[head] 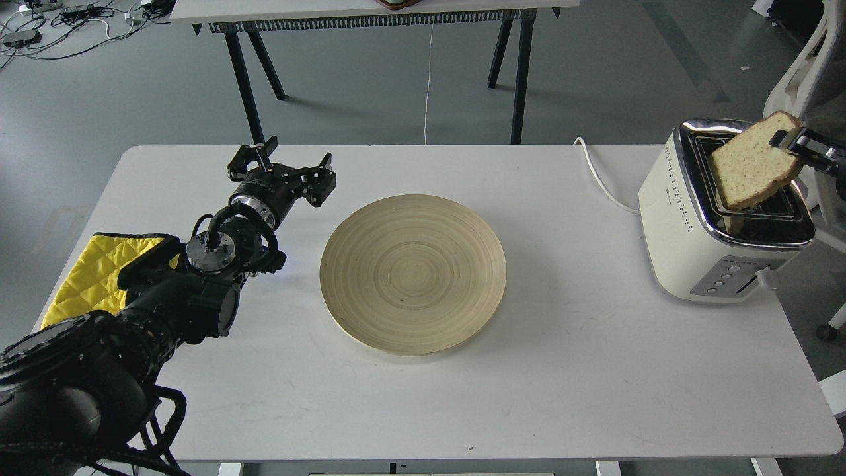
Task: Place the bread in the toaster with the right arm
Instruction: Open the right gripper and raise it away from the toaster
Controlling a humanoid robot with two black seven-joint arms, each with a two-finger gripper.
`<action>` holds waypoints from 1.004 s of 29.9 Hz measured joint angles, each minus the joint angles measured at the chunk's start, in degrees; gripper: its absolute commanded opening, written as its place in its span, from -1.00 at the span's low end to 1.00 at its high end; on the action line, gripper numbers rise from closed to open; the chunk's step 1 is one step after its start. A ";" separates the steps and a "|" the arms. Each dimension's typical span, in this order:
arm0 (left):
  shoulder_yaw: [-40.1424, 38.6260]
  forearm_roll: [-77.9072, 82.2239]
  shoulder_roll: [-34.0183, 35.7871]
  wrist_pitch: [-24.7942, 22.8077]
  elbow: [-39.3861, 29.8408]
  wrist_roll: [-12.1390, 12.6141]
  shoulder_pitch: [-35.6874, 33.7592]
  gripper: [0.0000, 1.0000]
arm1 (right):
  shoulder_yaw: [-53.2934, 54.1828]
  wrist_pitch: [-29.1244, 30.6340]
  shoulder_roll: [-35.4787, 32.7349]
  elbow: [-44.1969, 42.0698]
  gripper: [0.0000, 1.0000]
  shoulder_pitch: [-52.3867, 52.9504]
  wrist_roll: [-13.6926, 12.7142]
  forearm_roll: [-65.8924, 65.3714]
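The cream-white toaster (pixel 700 238) stands at the table's right edge, slots up. The bread (pixel 750 166), a pale slice with tan crust, hangs tilted over the toaster's top, its lower corner at the near slot. My right gripper (pixel 786 140) comes in from the right edge and is shut on the slice's upper right corner; only its fingertips show. My left gripper (pixel 284 168) is open and empty above the table left of the plate.
A round bamboo plate (pixel 413 272) lies empty mid-table. A yellow quilted cloth (pixel 86 274) lies at the left edge under my left arm. The toaster's white cord (pixel 598 173) runs off the back edge. A white chair (pixel 803 73) stands behind the toaster.
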 measured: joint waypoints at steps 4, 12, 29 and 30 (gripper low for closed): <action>0.00 0.00 0.00 0.00 0.00 0.00 0.00 1.00 | 0.12 -0.13 1.87 -2.14 -0.72 -1.66 0.01 0.23; 0.00 0.00 0.00 0.00 0.00 0.00 0.00 1.00 | 0.19 -0.67 4.01 -3.94 0.34 -3.45 0.14 0.85; 0.01 0.00 0.00 0.00 0.00 0.00 0.00 1.00 | 11.23 2.32 4.06 -1.09 0.97 -1.30 0.24 17.12; 0.01 0.00 0.00 0.00 0.00 0.00 0.00 1.00 | 13.04 2.51 4.35 -0.70 0.97 -1.31 0.44 19.62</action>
